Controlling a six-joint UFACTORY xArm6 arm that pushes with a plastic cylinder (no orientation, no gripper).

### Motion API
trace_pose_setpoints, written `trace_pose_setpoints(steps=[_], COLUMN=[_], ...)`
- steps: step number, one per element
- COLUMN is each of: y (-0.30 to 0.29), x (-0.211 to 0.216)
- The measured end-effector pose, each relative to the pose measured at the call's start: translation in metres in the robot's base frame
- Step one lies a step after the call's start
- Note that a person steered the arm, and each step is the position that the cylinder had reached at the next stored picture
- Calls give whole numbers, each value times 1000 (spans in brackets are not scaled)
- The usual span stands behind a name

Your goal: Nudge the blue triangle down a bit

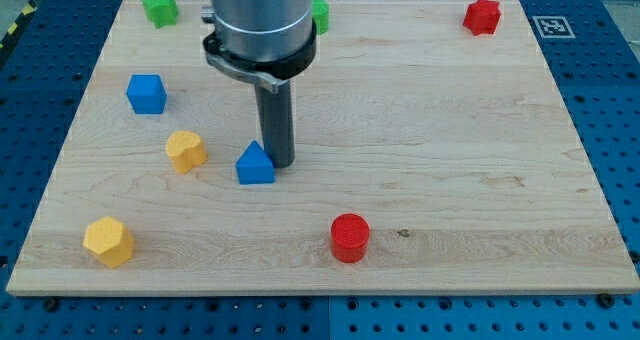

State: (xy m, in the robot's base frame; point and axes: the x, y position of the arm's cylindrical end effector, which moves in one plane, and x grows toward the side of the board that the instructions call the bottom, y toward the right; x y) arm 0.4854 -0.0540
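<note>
The blue triangle (255, 165) lies on the wooden board (450, 130), left of the middle. My tip (279, 163) stands right beside the triangle's right side, touching or almost touching it. The dark rod rises from there to the grey arm body at the view's top.
A blue cube (146, 93) sits at the upper left. A yellow block (185, 150) lies left of the triangle, another yellow block (108, 241) at the lower left. A red cylinder (350, 237) is at the bottom middle. A green block (159, 7), a partly hidden green block (320, 15) and a red block (482, 16) sit along the top edge.
</note>
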Motion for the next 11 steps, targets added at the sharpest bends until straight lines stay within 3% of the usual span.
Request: trace_pose_setpoints(steps=[4,11], y=[-3,-66], x=[39,44])
